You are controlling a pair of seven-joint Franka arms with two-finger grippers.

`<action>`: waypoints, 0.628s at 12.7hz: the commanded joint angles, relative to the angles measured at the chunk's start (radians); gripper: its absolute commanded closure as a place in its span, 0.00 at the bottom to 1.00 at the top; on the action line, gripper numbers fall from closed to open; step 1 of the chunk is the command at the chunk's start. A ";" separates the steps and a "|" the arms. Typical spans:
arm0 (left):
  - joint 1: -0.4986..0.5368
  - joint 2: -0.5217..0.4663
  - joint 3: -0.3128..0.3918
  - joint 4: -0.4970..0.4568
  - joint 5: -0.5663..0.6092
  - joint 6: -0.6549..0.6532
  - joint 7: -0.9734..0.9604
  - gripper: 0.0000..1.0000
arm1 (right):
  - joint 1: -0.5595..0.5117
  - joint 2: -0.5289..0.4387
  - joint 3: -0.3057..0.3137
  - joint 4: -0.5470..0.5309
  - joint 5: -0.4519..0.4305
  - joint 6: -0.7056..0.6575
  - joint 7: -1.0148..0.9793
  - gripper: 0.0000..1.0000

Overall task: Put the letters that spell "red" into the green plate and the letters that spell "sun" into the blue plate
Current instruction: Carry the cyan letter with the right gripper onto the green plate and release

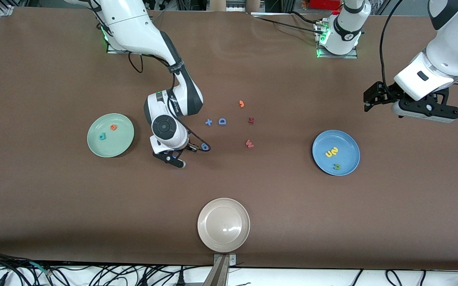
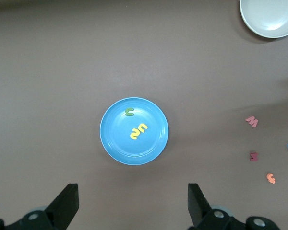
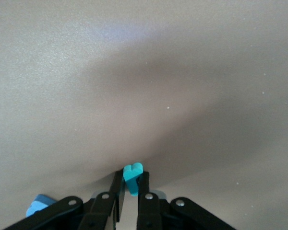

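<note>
Green plate [image 1: 94,145], toward the right arm's end of the worktop [image 1: 54,206], already carries the orange "e" [image 1: 113,127] and the teal "d" [image 1: 102,136]. Beside it, the right hand [image 1: 179,158] is low at the worktop, fingers pinched on a small teal letter [image 3: 132,175]; by shape and colour this is probably the hooked "r", the last piece for "red". A blue foam piece [image 3: 36,207] lies just beside the fingers and looks untouched. Mid-worktop: blue plus [image 1: 208,122], blue "D" [image 1: 222,121], orange hook letter [image 1: 241,104], dark red letter [image 1: 251,119], red "w" [image 1: 249,143]; none of them needed. Beige plate [image 1: 223,225] nearest the front camera, holds nothing. Blue plate [image 1: 336,152], toward the left arm's end, holds two yellow letters [image 1: 331,151] and the olive "u" [image 1: 336,166]; "sun" appears complete. Left hand [image 1: 408,104] waits in the air near the blue plate, fingers [image 2: 67,203] spread wide, carrying nothing. Step in hand: lift the teal piece straight up so the thin foam does not twist out of the pinch, clear the neighbouring blue piece, carry it over the green plate's middle, and release low on a bare patch so it stays inside the rim.
</note>
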 commanded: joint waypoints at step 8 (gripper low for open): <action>-0.013 -0.012 0.008 -0.009 -0.023 0.010 -0.014 0.00 | -0.008 -0.129 -0.292 0.050 0.008 -0.403 -0.415 1.00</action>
